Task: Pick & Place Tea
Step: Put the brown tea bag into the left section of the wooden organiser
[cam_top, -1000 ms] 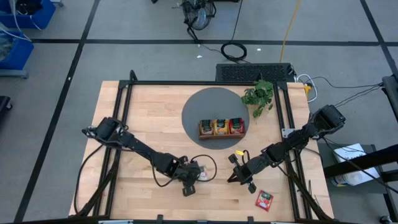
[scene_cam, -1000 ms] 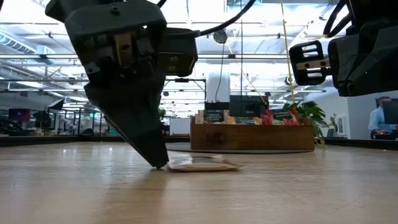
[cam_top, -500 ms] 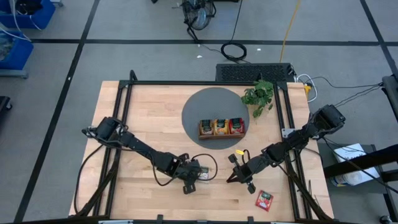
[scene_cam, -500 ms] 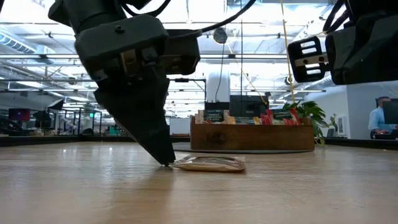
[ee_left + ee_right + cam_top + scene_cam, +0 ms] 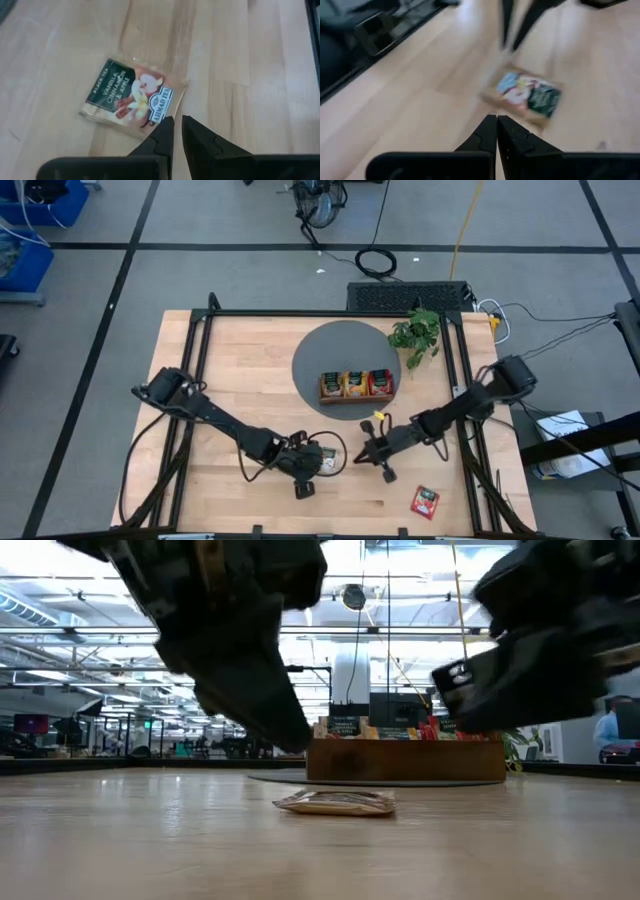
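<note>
Left pincer (image 5: 174,131) nearly together, empty; right pincer (image 5: 496,131) together. Two loose sachets: one pale, flat (image 5: 132,97), one red (image 5: 425,501). One tray (image 5: 357,386) on counter (image 5: 240,370).

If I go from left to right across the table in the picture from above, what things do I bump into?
Left pincer → pale tea sachet → right pincer → red tea sachet.
</note>
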Controlling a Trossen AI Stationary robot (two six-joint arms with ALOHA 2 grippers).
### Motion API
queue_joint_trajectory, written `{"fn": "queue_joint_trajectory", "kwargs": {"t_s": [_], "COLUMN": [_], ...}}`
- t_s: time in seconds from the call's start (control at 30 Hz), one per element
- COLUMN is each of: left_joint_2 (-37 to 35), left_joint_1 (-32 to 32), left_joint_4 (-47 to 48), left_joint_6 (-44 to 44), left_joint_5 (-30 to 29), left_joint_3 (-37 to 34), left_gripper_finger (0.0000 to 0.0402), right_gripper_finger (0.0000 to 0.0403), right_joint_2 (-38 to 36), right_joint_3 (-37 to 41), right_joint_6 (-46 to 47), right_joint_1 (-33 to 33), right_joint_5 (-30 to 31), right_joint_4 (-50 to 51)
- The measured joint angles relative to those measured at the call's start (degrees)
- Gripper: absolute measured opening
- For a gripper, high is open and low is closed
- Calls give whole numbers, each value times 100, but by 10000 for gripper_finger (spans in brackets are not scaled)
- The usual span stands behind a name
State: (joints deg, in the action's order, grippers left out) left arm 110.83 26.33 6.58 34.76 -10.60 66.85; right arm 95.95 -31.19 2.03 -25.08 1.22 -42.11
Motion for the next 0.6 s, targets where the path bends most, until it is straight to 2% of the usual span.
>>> {"fn": "queue_joint_trajectory", "kwargs": {"t_s": [0.17, 0.43, 0.6], "left_joint_2": [241, 461, 659], "left_joint_1": [-49, -44, -89], "left_joint_4": [23, -81, -196], "left_joint_6": [12, 26, 27], "left_joint_5": [59, 177, 206], "left_joint_3": [20, 34, 59], "left_gripper_finger": [42, 42, 42], "right_gripper_finger": [4, 4, 11], "right_joint_2": [716, 1030, 1030], "right_joint_3": [1, -3, -3], "right_joint_6": [414, 1015, 1125], "right_joint_1": [411, 811, 825], "right_joint_5": [-58, -721, -744], "right_joint_4": [-933, -994, -956]}}
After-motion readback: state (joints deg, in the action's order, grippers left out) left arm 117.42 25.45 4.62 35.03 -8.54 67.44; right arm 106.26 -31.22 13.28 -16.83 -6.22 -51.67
